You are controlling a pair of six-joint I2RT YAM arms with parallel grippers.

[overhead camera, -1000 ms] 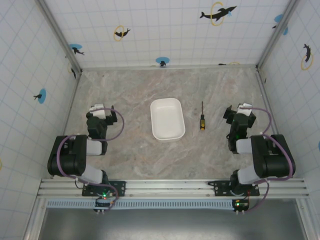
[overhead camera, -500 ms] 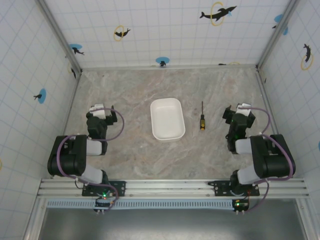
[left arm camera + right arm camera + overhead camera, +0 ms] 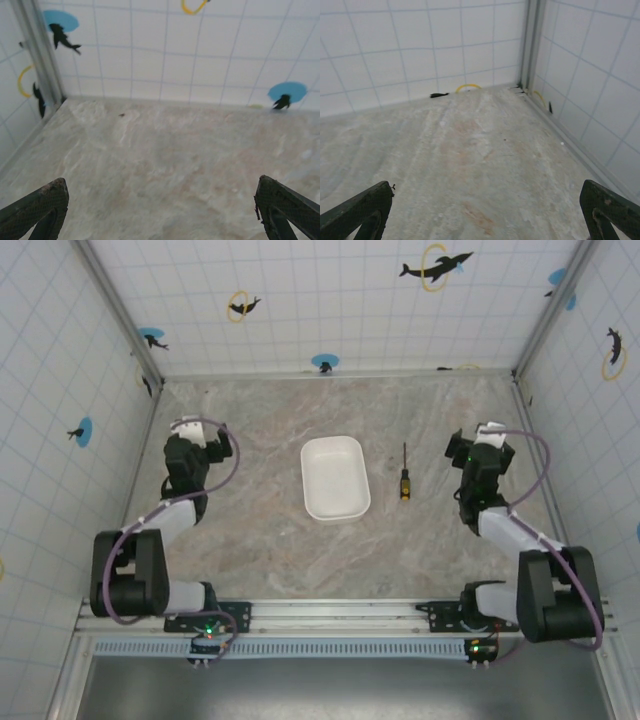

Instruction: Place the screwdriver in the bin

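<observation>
Left gripper [image 3: 192,437] reached forward on the left side, jaws spread wide. Right gripper [image 3: 480,445] reached forward on the right, jaws wide apart too.

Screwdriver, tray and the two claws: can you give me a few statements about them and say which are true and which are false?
1. The screwdriver lies on the table, beside the tray, on the right arm's side of it. True.
2. The tray has a tool inside it. False: the tray is empty.
3. The left claw and the right claw are both open. True.
4. The left claw grips the screwdriver. False: it holds nothing, and the screwdriver lies apart from both claws.
5. The screwdriver's handle points at the back wall. False: the handle is the near end, and the thin shaft points at the back wall.
</observation>
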